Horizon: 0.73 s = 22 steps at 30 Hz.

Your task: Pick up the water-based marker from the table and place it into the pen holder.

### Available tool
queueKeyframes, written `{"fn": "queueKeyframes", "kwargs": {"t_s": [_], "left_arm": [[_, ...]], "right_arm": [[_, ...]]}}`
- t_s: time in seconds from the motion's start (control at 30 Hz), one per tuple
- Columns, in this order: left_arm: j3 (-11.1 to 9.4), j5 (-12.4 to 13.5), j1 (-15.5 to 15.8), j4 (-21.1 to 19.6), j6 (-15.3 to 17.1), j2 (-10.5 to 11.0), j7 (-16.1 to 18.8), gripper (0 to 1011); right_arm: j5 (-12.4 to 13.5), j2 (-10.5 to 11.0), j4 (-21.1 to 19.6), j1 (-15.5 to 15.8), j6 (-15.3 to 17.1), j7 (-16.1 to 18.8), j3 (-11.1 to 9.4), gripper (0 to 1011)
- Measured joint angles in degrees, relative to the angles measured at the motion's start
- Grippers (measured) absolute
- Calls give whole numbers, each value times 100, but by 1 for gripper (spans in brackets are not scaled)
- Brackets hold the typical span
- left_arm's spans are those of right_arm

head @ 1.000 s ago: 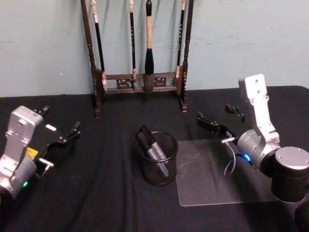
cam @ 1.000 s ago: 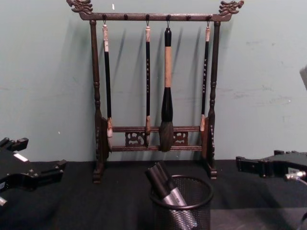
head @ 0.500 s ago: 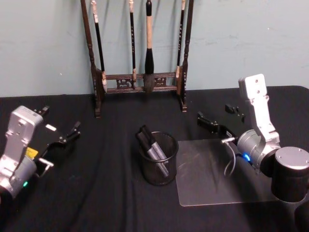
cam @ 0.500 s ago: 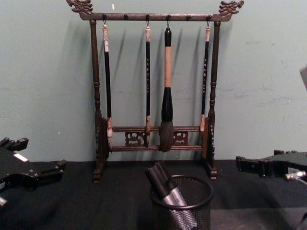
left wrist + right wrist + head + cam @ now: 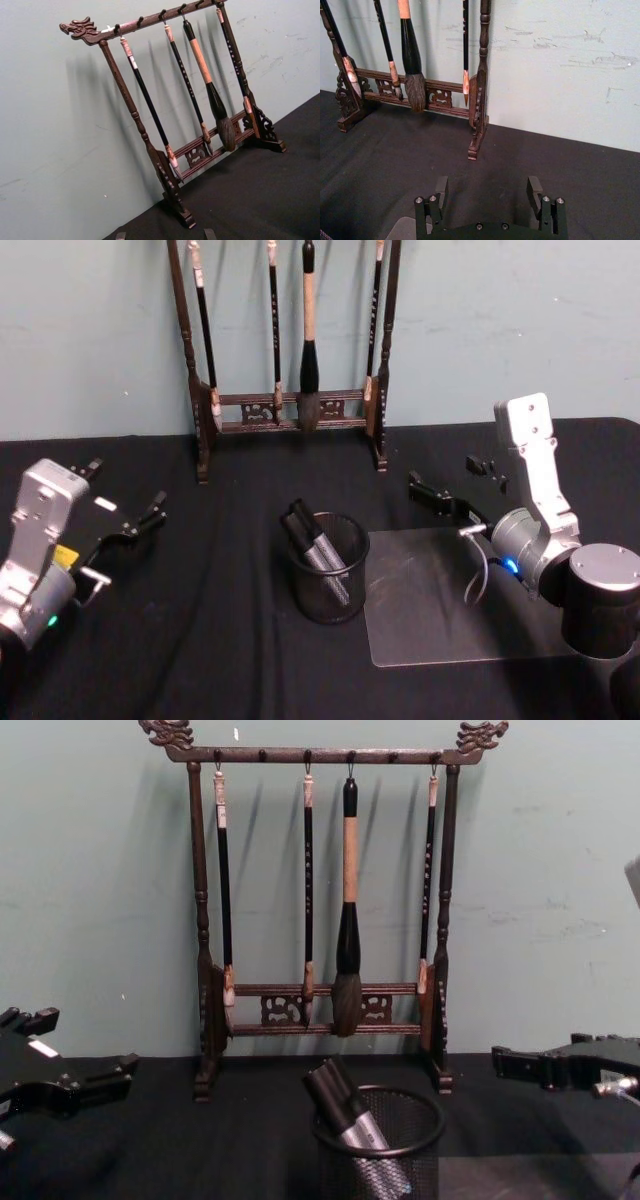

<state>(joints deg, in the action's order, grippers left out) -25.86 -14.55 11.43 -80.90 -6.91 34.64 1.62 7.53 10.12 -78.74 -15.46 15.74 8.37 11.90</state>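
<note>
The table point(image 5: 230, 640), draped in black cloth, runs up to a pale green wall. At its far edge stands a tall dark wooden brush rack point(image 5: 290, 410) with four calligraphy brushes hanging from its top bar. A clear sheet point(image 5: 440, 625) lies flat on the cloth to the right of centre, just beside the pen holder point(image 5: 329, 598). The pen holder, a round black mesh cup, stands upright near the table's middle, in front of the rack. Two markers point(image 5: 312, 540) with dark caps and grey barrels lean inside it, caps up and tilted toward the left rim. The left tool point(image 5: 125, 502) is held above the left side of the table, fingers parted and empty. The right tool point(image 5: 462, 485) is poised past the sheet's far edge, fingers spread with nothing between them.
</note>
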Motion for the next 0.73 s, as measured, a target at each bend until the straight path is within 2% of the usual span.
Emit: {"fn": "queueKeyframes", "kwargs": {"t_s": [0.73], "left_arm": [[0, 0, 0, 0, 0, 0, 0, 1009]], "right_arm": [[0, 0, 0, 0, 0, 0, 0, 1002]]}}
